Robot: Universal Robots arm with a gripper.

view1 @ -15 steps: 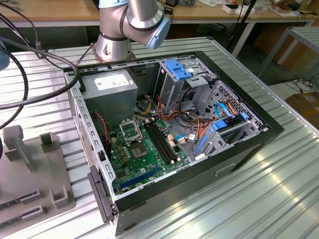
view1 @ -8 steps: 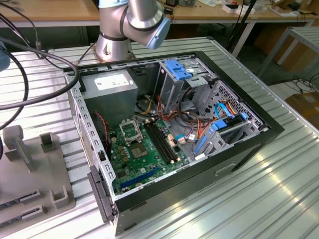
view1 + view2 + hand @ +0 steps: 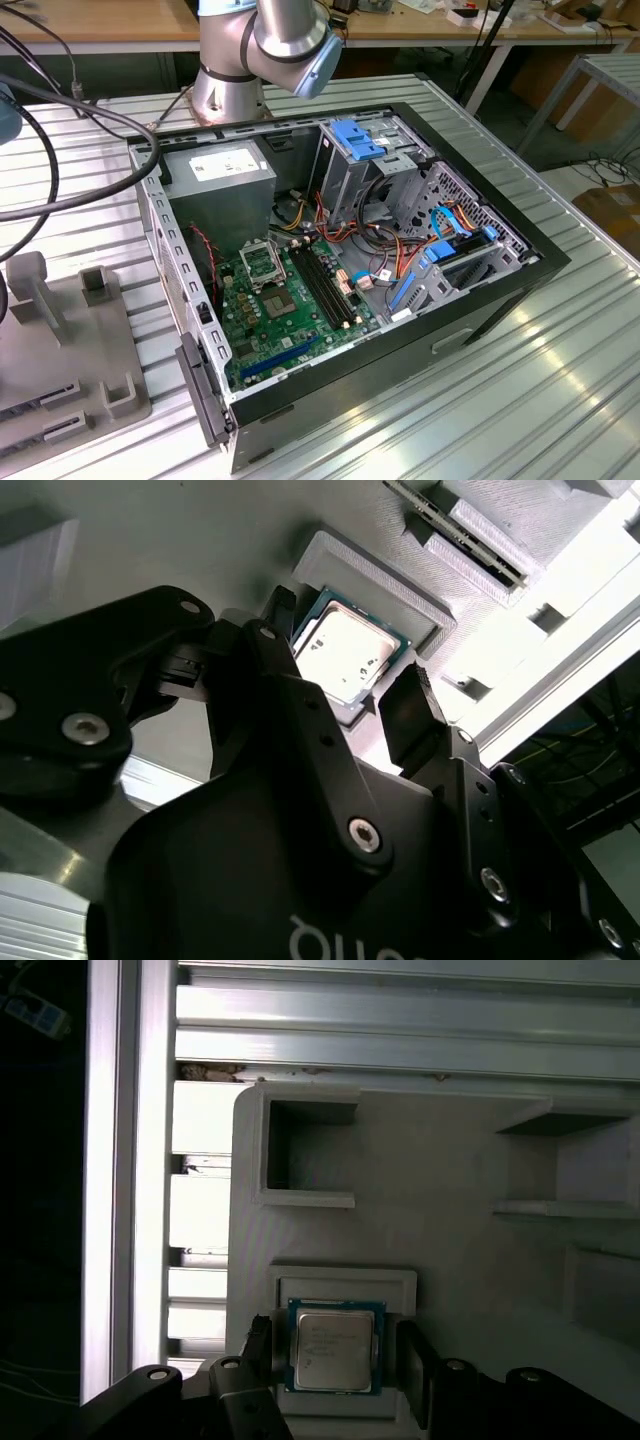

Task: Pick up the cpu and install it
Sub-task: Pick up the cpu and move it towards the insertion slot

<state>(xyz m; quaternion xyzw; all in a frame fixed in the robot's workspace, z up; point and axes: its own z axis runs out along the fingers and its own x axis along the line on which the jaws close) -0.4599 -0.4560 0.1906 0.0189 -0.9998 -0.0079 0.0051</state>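
The silver-grey metal robot arm (image 3: 262, 40) has fat rounded joints, one closed by a pale blue cap (image 3: 318, 66). Its matte black gripper (image 3: 345, 650) is built of angular linked plates with two flat fingers (image 3: 405, 715), studded with silver hex-socket screws (image 3: 364, 832) and bearing white lettering (image 3: 330, 942).

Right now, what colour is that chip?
The small flat square chip is silver-grey, blue-edged; best in first wrist view.
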